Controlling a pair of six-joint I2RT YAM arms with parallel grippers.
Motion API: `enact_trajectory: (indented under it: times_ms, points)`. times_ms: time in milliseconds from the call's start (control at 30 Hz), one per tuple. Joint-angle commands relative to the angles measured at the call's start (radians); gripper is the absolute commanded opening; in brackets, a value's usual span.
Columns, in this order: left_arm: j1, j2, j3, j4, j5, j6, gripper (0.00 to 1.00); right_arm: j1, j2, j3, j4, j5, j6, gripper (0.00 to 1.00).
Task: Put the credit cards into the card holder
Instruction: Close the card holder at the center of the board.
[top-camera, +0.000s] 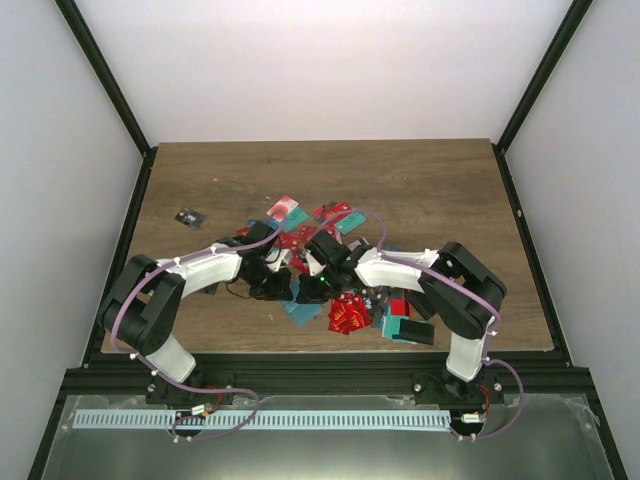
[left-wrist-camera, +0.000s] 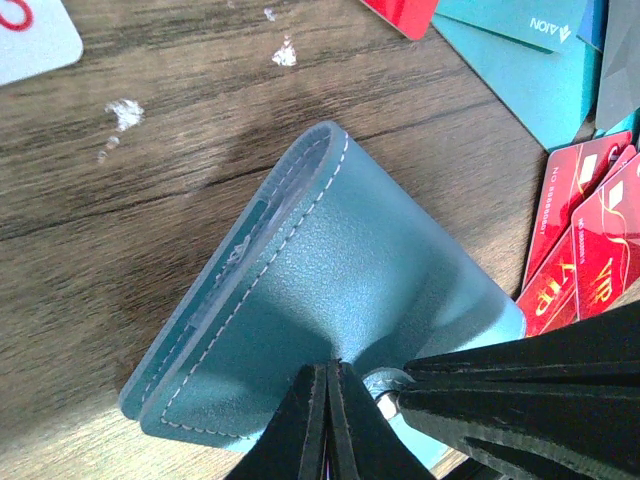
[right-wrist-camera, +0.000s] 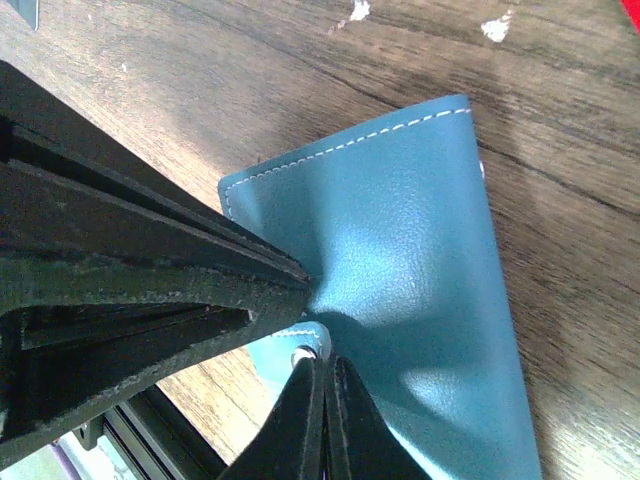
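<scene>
Card holder (left-wrist-camera: 340, 280) clamped by my left gripper (left-wrist-camera: 330, 368) and right gripper (right-wrist-camera: 322, 362), toward the near edge of the tabletop (top-camera: 200, 180); red credit cards (left-wrist-camera: 590, 240) just beside.

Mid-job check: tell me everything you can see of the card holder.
The card holder is teal-blue and grained like leather, with pale stitching along its edges and a small metal stud by the gripped edge. It is folded over with its flaps slightly parted, and it is angled over the wooden table beside red cards. The left gripper and right gripper both have their jaws shut on one edge.
</scene>
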Motion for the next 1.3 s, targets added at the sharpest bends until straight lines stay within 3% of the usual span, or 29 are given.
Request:
enact_trajectory:
  times_ms: [0, 800, 1267]
  points:
    - [0.001, 0.04, -0.048, -0.011, -0.145, -0.002, 0.04, 0.002, 0.025, 0.004, -0.027, 0.038, 0.0, 0.01]
    - [-0.002, 0.014, -0.053, -0.011, -0.11, 0.007, 0.04, 0.003, 0.083, -0.013, -0.019, 0.111, -0.003, 0.01]
    - [-0.003, -0.059, -0.069, 0.026, -0.048, 0.015, 0.04, 0.028, 0.213, 0.048, -0.206, 0.201, -0.014, 0.01]
